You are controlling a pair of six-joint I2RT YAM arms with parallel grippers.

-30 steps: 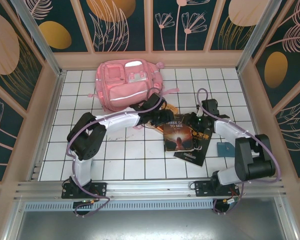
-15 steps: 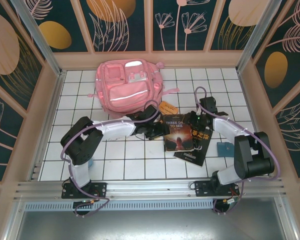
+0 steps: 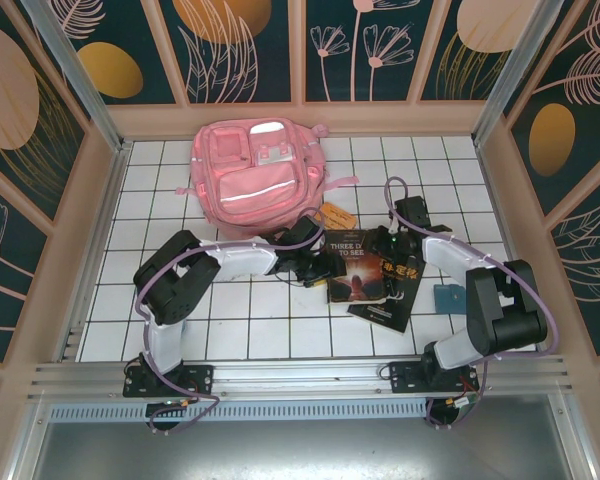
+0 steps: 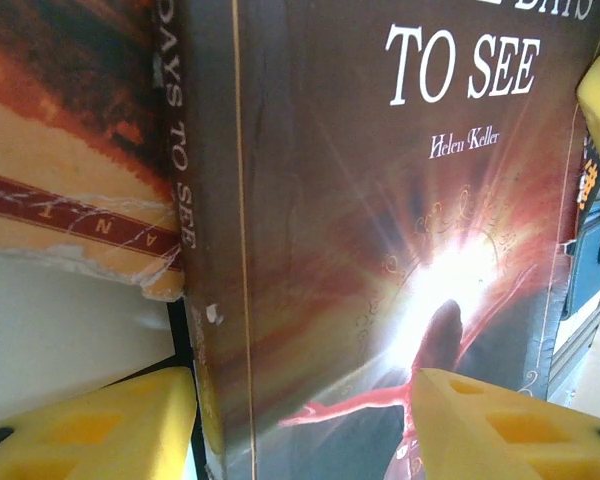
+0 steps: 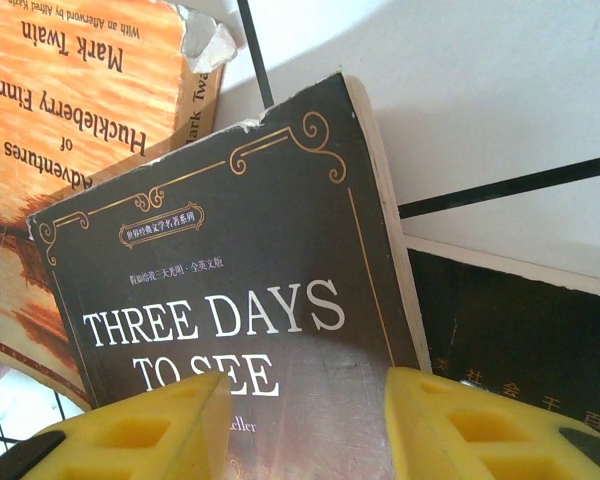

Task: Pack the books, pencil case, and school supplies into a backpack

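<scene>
Nothing was packed: the dark white-lettered paperback (image 3: 358, 268) and smaller orange-brown paperback (image 3: 333, 217) lay on the white tiled counter (image 3: 250, 310), near-right of the pink fabric backpack (image 3: 252, 170), with left claw (image 4: 300, 400) and right claw (image 5: 305, 400) half-open over the dark one, gripping nothing.

The white-tiled worktop (image 3: 240, 320) carries a pink backpack (image 3: 252, 175) at its far side. Nearer, right of centre, an orange-brown book (image 3: 336, 217) touches a dark book (image 3: 359, 268), which overlaps a black booklet (image 3: 395, 300). A small blue item (image 3: 446, 297) lies further right.
</scene>
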